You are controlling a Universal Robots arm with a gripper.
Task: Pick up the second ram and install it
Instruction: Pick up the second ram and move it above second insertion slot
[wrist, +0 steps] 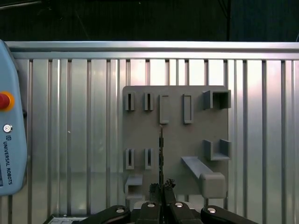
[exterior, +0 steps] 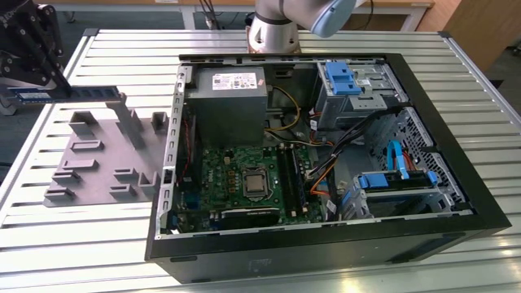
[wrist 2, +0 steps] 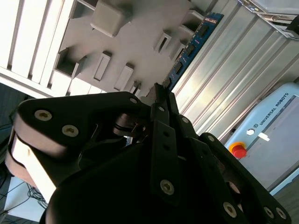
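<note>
Your gripper (exterior: 41,90) hangs at the exterior view's far left, above the slatted metal desk (exterior: 82,244), with its fingers (wrist: 169,184) clamped on the middle of the second ram (exterior: 82,94). The ram is held level and on edge, one end pointing toward the exterior view's right, in the direction of the open computer case (exterior: 326,247). It sits in the air over the far part of the grey slotted fixture (exterior: 106,162), and in the exterior view its right end overlaps the top of the fixture's tall post. In the first wrist view you see the ram (wrist: 161,154) edge-on as a thin dark line running out from the gripper (wrist: 161,189) across the fixture (wrist: 187,140). In the second wrist view its blue-green face with small black chips (wrist 2: 194,44) runs from the gripper (wrist 2: 161,91) past the fixture's (wrist 2: 131,42) edge and over the desk slats. The case lies on its side, well apart from the gripper, with the green motherboard (exterior: 236,177) exposed and the long black memory slots (exterior: 291,174) running beside the processor socket (exterior: 255,181). A pale blue pendant (wrist: 9,140) with a red button lies on the desk near the fixture.
</note>
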